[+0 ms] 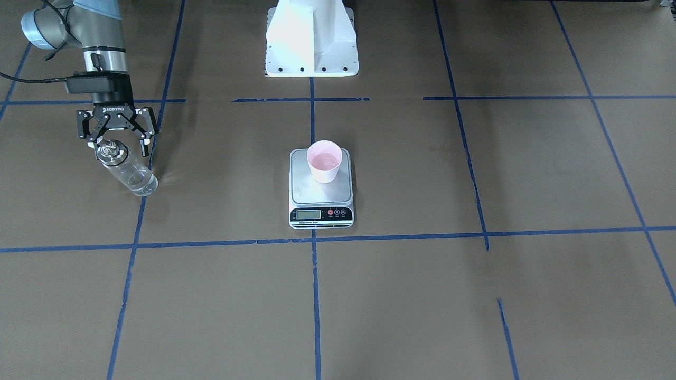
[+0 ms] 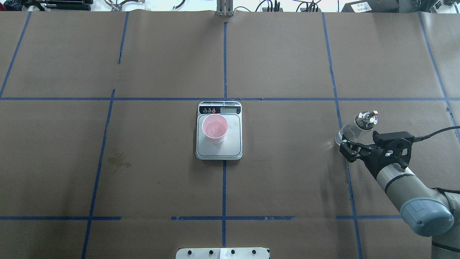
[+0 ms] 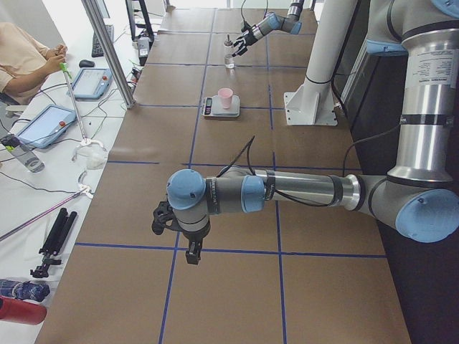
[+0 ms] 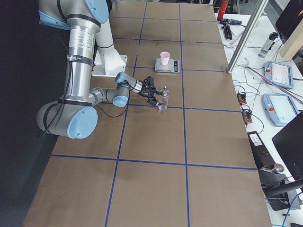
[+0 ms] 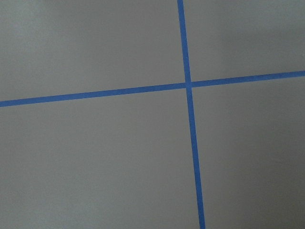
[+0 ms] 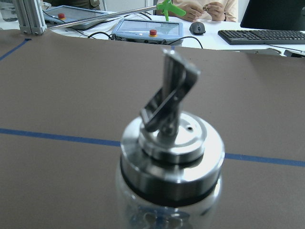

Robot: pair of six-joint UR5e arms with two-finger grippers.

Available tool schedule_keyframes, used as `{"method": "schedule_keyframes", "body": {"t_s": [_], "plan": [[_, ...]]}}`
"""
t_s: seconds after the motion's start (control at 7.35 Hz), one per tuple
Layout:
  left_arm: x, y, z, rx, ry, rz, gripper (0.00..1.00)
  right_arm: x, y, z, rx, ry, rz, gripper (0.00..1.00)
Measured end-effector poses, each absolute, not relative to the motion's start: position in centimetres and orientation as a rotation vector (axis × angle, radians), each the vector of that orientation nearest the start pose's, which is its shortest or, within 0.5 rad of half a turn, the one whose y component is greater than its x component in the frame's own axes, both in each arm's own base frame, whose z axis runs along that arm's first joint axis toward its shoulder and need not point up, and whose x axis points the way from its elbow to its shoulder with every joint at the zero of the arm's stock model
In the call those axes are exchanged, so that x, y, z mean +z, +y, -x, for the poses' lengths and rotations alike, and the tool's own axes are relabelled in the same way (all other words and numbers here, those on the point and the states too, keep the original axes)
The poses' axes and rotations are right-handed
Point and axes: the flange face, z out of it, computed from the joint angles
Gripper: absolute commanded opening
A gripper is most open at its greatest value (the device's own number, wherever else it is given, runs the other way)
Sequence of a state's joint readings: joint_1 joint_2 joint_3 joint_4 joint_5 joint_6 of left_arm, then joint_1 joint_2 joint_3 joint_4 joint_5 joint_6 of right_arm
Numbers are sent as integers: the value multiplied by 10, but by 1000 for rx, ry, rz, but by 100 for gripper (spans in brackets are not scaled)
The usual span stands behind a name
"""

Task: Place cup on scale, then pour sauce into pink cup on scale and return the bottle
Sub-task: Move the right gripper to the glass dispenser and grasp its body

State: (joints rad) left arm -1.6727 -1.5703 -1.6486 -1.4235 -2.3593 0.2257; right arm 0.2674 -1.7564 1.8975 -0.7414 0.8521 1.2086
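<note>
The pale pink cup (image 1: 325,162) (image 2: 214,128) stands upright on the steel-grey scale (image 1: 306,192) (image 2: 233,145) at the table's middle, with a little liquid glinting inside. The clear glass bottle (image 1: 129,174) (image 2: 354,127) with its silver pourer cap (image 6: 171,143) stands on the table on the robot's right side. My right gripper (image 1: 117,143) (image 2: 359,142) is open, its fingers spread wide close behind the bottle's neck. The sauce is barely visible through the glass. My left gripper (image 3: 176,235) hangs over bare paper, far from the scale; I cannot tell its state.
The white robot base (image 1: 311,37) sits behind the scale. Blue tape lines (image 5: 188,86) cross the brown paper. A faint stain (image 2: 118,162) marks the paper on the left. A person (image 3: 21,57) sits at a side bench with tablets and cables.
</note>
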Motion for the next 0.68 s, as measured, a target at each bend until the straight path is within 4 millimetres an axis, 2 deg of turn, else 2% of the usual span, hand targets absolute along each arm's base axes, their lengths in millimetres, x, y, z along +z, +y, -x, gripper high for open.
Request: {"method": "schedule_keyframes", "body": {"t_s": [0.27, 0.68], "plan": [[634, -477, 112, 91, 789, -64, 100, 493, -311, 383, 264, -665, -919, 100], [633, -477, 111, 92, 789, -65, 100, 516, -314, 389, 265, -656, -923, 97]]}}
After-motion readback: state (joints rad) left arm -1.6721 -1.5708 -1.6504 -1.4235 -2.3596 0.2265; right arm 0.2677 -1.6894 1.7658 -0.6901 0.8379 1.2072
